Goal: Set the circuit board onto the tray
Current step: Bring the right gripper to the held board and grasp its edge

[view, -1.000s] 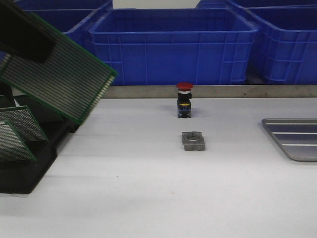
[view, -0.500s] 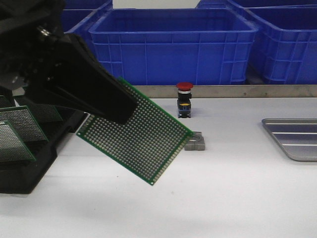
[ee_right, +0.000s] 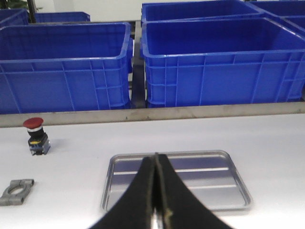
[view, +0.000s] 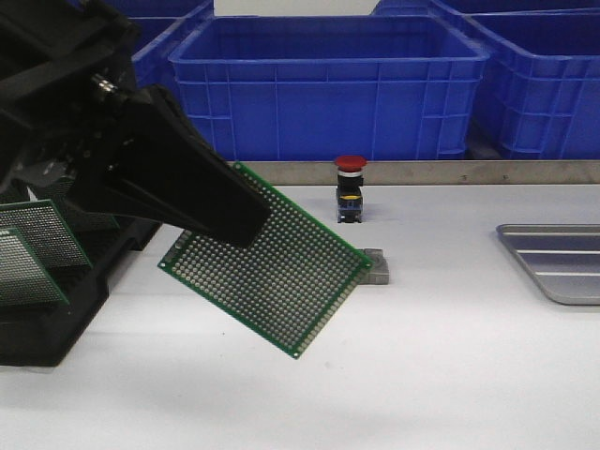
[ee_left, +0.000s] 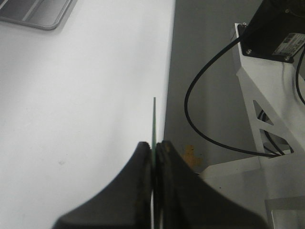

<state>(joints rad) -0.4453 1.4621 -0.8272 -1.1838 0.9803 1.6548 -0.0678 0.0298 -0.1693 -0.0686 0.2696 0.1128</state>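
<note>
My left gripper (view: 230, 211) is shut on a green perforated circuit board (view: 272, 272) and holds it tilted in the air above the white table, left of centre. In the left wrist view the board (ee_left: 154, 119) shows edge-on between the shut fingers (ee_left: 143, 157). The silver ribbed tray (view: 558, 262) lies at the table's right edge, far from the board; a corner of it shows in the left wrist view (ee_left: 38, 12). My right gripper (ee_right: 156, 160) is shut and empty, held back in front of the tray (ee_right: 209, 176). The right gripper is out of the front view.
A black slotted rack (view: 56, 309) with more green boards (view: 33, 248) stands at the left. A red push-button (view: 349, 187) and a grey metal bracket (view: 377, 267) sit mid-table. Blue bins (view: 328, 80) line the back. The table's front edge (ee_left: 169, 86) is near the board.
My left gripper has carried the board from high at the left, above the rack, down and rightward towards the table's middle. It now partly hides the grey bracket.
</note>
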